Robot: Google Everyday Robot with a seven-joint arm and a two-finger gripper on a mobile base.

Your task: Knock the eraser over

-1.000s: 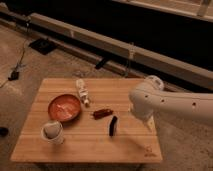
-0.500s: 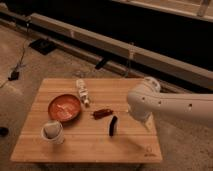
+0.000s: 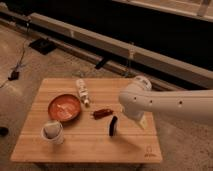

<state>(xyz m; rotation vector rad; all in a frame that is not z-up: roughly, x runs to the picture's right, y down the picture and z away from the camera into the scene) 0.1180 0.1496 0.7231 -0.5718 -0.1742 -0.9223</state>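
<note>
The wooden table [image 3: 30,145] fills the lower half of my view. The white arm [image 3: 170,102] reaches in from the right over its right-hand part. Toward the left of the tabletop sits a red bowl [image 3: 64,107], with a white cup [image 3: 52,131] just in front of it. The gripper [image 3: 141,120] hangs under the arm's rounded end, well above the right side of the table. I cannot tell how far open it is, and I see nothing in its hold. A white bottle-like item [image 3: 82,91] lies behind the bowl, and a reddish-brown elongated object [image 3: 102,113] rests near the middle. The eraser [image 3: 113,126], a small black block with a pale edge, is just in front of that object and to the left of the gripper, near it but apart. It looks propped up, slightly tilted, so I judge the knock not yet made. What is left is a sideways push into it.
</note>
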